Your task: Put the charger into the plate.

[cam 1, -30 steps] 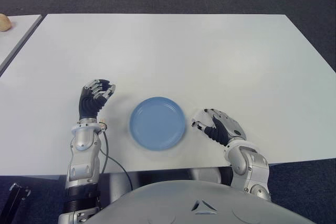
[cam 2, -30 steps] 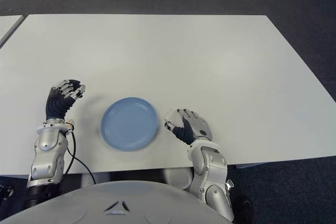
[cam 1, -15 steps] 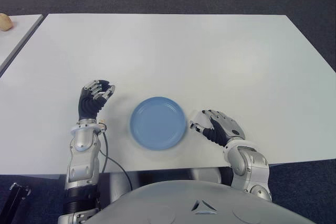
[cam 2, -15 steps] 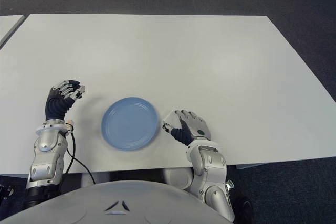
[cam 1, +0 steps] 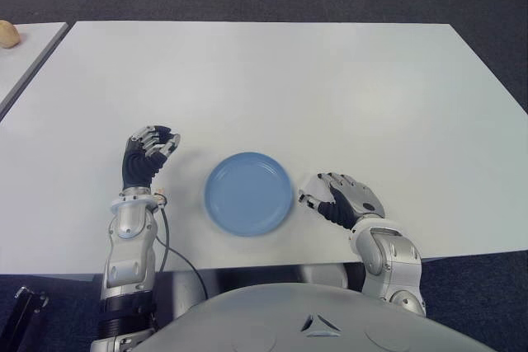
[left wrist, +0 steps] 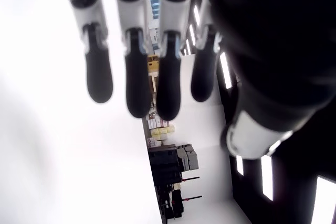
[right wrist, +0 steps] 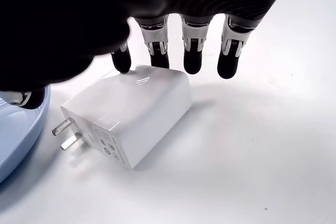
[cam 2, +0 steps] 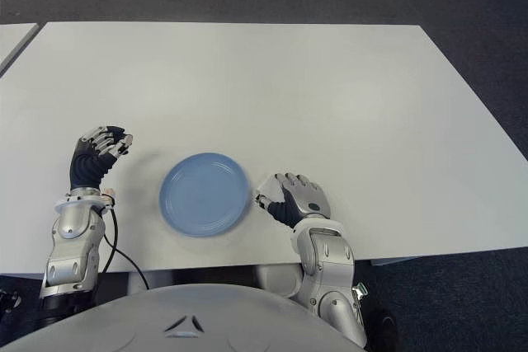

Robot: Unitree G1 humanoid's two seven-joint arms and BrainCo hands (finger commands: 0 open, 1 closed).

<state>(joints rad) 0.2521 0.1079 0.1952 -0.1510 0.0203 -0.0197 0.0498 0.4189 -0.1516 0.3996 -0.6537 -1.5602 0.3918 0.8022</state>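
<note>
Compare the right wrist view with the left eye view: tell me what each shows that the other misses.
Only the right wrist view shows the white charger whole, prongs toward the plate, lying on the table under the right hand's fingers. Only the left eye view shows the left hand, left of the empty plate. Both show plate, table and right hand.

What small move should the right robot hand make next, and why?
Probably close the fingers around the charger. The right robot hand sits over it beside the plate, with fingertips at its far edge, but no firm grasp shows, and the charger lies on the table.
</note>
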